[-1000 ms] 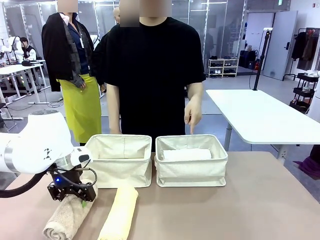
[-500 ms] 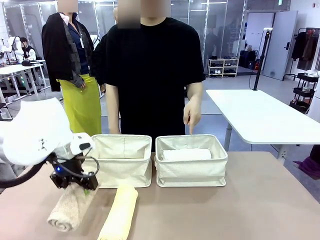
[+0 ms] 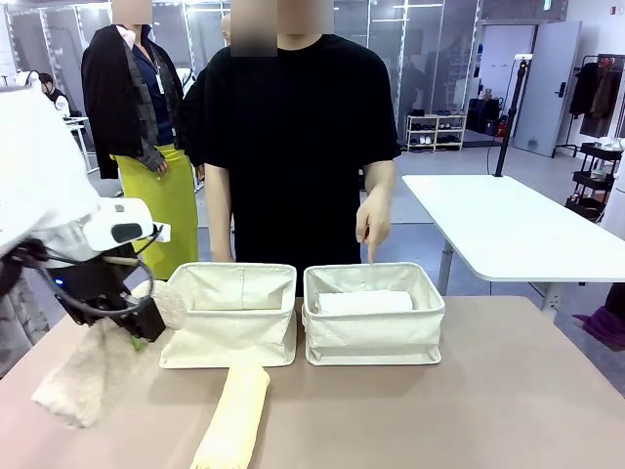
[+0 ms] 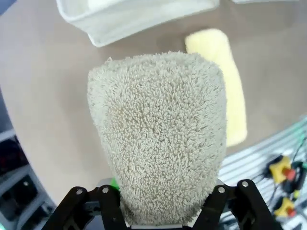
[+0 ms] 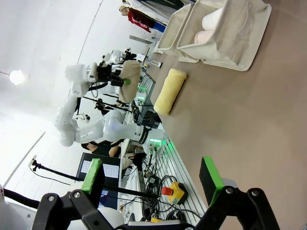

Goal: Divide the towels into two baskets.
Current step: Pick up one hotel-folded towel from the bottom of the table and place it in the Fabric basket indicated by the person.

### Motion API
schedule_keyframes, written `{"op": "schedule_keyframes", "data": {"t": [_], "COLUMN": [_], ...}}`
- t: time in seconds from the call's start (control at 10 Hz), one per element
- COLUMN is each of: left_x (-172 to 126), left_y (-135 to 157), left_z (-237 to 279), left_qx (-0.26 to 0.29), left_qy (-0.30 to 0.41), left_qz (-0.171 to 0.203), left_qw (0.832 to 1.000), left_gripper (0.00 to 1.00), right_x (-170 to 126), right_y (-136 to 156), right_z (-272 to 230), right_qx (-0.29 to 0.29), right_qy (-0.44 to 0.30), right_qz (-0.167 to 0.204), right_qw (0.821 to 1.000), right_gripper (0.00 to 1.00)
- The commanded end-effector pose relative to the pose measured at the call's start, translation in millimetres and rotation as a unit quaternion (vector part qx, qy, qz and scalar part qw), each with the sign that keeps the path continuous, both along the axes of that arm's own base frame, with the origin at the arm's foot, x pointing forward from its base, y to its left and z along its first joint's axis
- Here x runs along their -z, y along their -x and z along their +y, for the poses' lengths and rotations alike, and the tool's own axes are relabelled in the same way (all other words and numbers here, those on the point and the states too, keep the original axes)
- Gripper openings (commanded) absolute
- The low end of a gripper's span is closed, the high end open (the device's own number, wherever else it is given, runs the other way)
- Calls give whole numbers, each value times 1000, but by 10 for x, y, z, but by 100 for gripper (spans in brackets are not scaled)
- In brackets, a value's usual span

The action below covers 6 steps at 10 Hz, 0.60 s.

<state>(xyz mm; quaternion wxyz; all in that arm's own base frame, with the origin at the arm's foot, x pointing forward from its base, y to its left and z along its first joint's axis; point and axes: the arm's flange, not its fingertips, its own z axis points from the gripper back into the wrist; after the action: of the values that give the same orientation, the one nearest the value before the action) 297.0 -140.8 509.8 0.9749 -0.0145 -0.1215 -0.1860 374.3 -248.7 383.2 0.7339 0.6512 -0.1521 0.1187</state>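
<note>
Front cam faces person (image 3: 293, 147) across table (image 3: 488, 391), left wrist cam close above tan towel (image 4: 158, 139), right wrist cam sideways, probably low, all share yellow towel (image 3: 234, 415).

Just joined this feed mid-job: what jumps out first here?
The shaggy tan towel hangs clear of the table at the front left, clamped in the jaws of the left gripper beside the left basket. A pale yellow towel lies in front of that basket, and a person's hand points down at the right basket, which holds a white towel.
</note>
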Motion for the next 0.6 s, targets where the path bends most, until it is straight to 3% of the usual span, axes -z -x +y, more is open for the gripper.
{"op": "schedule_keyframes", "data": {"t": [0.0,0.1,0.5], "left_x": [173,0,0], "left_y": [406,0,0], "left_z": [198,0,0], "left_qx": [67,0,0], "left_qy": [-3,0,0], "left_qz": [-9,0,0], "left_qw": [998,1000,1000], "left_gripper": [21,21,21], "right_x": [-20,-20,-20], "right_y": [18,18,18], "right_z": [17,17,17], "right_qx": [2,2,2], "right_qy": [-1,-1,-1], "right_qz": [-3,-3,-3], "right_qw": [1000,1000,1000], "right_gripper": [100,100,100]}}
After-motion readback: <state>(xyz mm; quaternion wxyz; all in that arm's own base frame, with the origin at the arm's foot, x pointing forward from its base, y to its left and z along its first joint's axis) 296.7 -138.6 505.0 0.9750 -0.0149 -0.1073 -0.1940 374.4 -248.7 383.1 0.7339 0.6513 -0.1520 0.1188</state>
